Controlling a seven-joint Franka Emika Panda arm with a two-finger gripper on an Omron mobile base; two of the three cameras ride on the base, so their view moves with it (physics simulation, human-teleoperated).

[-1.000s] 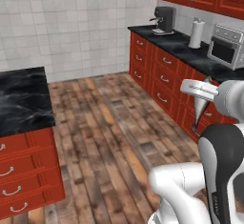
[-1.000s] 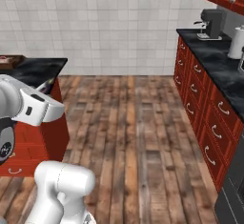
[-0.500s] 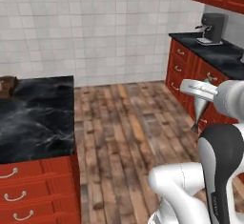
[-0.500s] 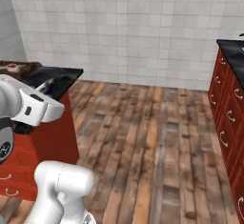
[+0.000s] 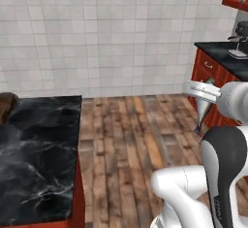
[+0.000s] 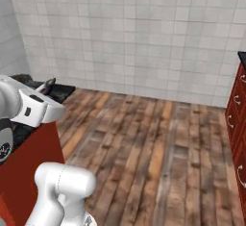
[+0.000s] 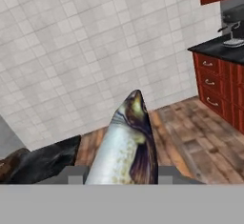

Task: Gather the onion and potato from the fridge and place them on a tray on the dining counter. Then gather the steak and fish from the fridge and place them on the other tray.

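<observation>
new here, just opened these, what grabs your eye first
The silvery fish filling the lower middle of the hand view, pinched in the gripper and pointing up at the white tiled wall. Next, the black marble dining counter at the left of the left base view, with red cabinets to the right.

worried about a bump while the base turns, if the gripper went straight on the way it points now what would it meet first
Probably the white tiled wall. The gripper is shut on the fish, whose head points at the tiles above the floor line. The dining counter sits off to one side of that line. Depth is unclear, but nothing nearer stands in the way.
</observation>
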